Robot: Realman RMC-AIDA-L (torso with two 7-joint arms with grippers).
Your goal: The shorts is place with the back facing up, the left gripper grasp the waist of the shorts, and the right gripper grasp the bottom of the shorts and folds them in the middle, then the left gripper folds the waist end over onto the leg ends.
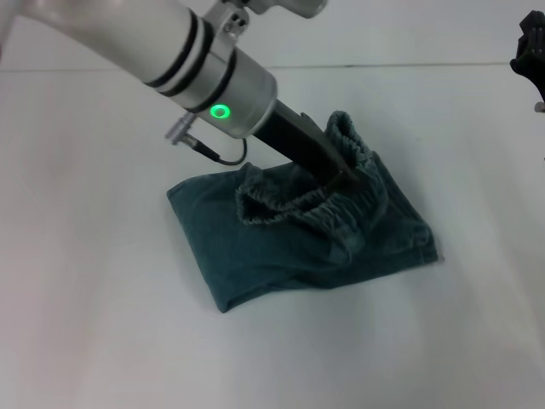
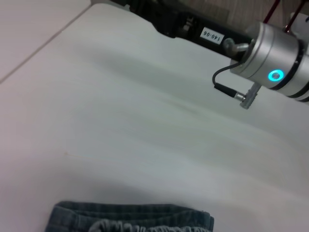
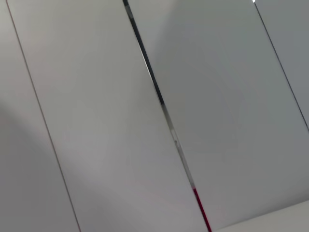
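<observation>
The shorts [image 1: 306, 243] lay near the middle of the white table [image 1: 85, 298] as a compact folded bundle, its lower layer spread flat toward seven o'clock and its far corner reaching toward four o'clock. The left gripper [image 1: 341, 175] came down from eleven o'clock and met the cloth at the waist [image 1: 341, 213], whose ruffled elastic band was bunched and humped up around the black claw; the fingers appeared pinched on that band, which would explain why the fabric rose there instead of lying flat. Judging by this, the lengthwise fold was already made and the waist end was being laid over toward the leg ends, so the hold was probably kept to steer the band until it settled. The leg ends themselves were hidden under the bundle. The right gripper [image 1: 530, 60] sat at the frame's edge at two o'clock, well apart from the cloth and apparently idle; whether its fingers were spread or closed could not be told. The left wrist view caught the band's edge [image 2: 145, 224].
</observation>
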